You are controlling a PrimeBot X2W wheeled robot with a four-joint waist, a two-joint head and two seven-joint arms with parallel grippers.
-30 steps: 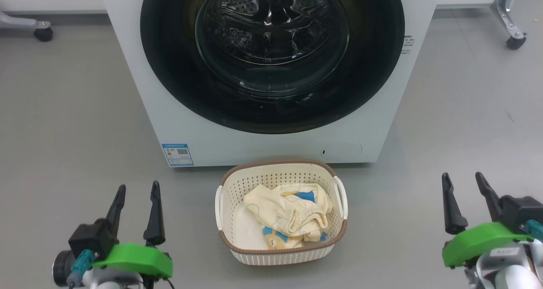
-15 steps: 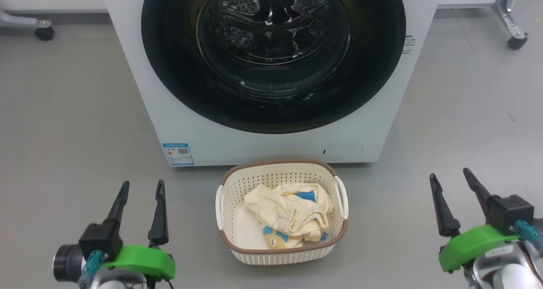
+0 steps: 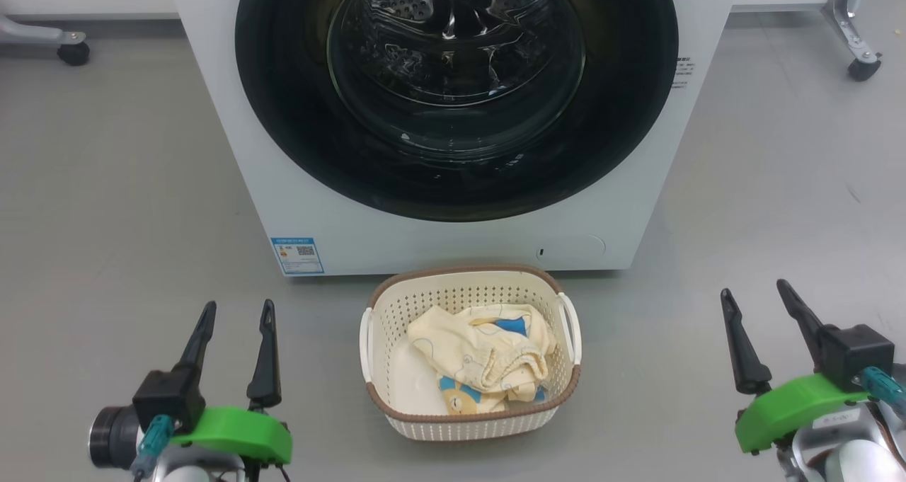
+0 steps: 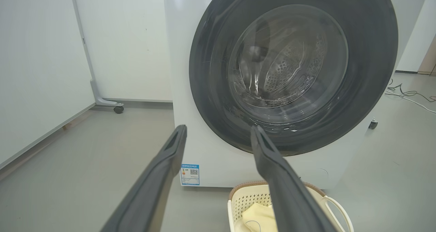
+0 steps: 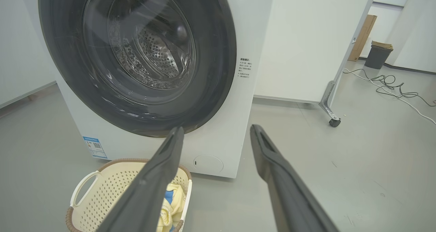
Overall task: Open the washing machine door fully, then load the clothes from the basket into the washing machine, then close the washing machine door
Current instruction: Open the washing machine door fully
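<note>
The white washing machine [image 3: 453,245] stands straight ahead, and its round washing machine door [image 3: 297,135] with the glossy black rim lies flush against the front. On the floor just before it sits the cream basket [image 3: 386,312], holding the pale yellow clothes [image 3: 481,358] with blue patches. My left gripper [image 3: 237,313] is low at the left, open and empty, well left of the basket. My right gripper [image 3: 755,294] is low at the right, also open and empty. The door [image 4: 211,89] and basket [image 4: 248,199] show past the left fingers [image 4: 160,177]; door [image 5: 218,55] and basket [image 5: 112,187] past the right fingers [image 5: 289,191].
Grey floor [image 3: 120,206] lies on both sides of the machine. White wheeled partitions stand behind, with castors at the far left [image 3: 72,52] and far right [image 3: 865,66]. Cables [image 5: 391,83] and a dark bin [image 5: 377,56] lie off to the right.
My right gripper has shifted a little left and up in the head view; the left gripper moved slightly right. Machine, door and basket are unchanged.
</note>
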